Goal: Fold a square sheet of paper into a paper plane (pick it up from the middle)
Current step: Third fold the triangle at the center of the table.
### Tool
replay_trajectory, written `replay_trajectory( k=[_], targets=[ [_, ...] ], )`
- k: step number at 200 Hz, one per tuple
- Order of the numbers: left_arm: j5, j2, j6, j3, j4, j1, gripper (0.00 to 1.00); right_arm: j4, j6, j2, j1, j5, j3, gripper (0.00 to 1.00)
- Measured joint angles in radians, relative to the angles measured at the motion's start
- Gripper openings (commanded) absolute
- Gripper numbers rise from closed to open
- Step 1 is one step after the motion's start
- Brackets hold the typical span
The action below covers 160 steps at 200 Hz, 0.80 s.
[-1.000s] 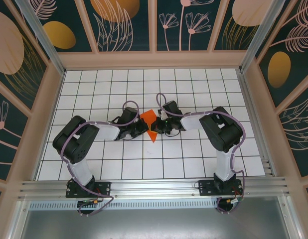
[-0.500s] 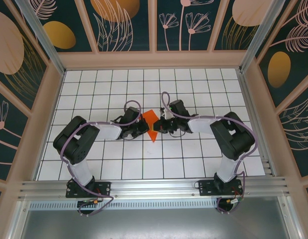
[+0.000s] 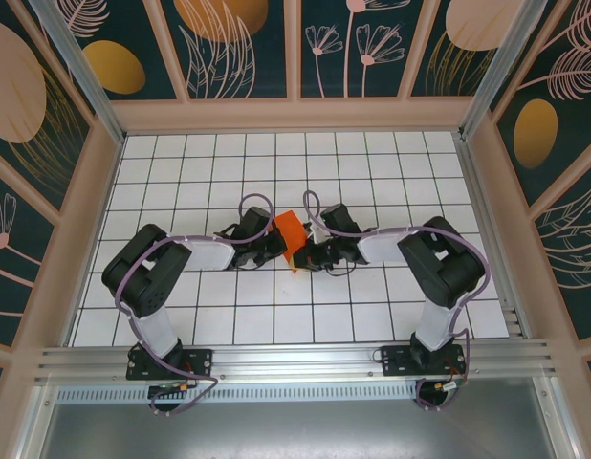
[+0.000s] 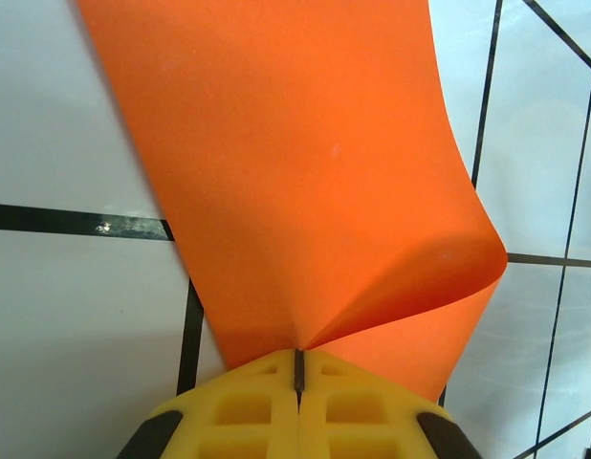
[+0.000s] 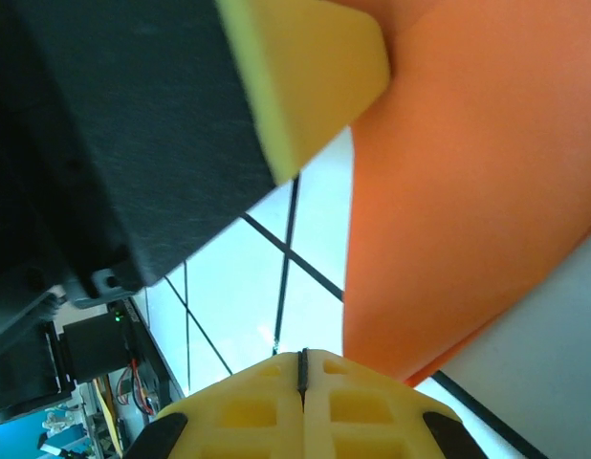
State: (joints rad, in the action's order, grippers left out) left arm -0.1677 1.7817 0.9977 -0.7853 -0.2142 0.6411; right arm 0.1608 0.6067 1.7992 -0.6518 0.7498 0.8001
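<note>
bright orange paper [image 4: 305, 172], folded over, perhaps creased

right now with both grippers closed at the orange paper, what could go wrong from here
The left gripper pinches the paper at one small spot and the sheet curls loosely above it, so a pull could tear it or set a crooked crease. The right gripper is shut close beside the left gripper, so the two could collide.
</note>
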Motion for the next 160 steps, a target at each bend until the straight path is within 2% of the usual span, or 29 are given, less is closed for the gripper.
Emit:
replay_trajectory(
  k=[160],
  targets=[
    [0.02,-0.005,0.003,0.004,0.0,0.006,0.0,-0.081,-0.051,0.039,-0.019,-0.029,0.024,0.0]
  ],
)
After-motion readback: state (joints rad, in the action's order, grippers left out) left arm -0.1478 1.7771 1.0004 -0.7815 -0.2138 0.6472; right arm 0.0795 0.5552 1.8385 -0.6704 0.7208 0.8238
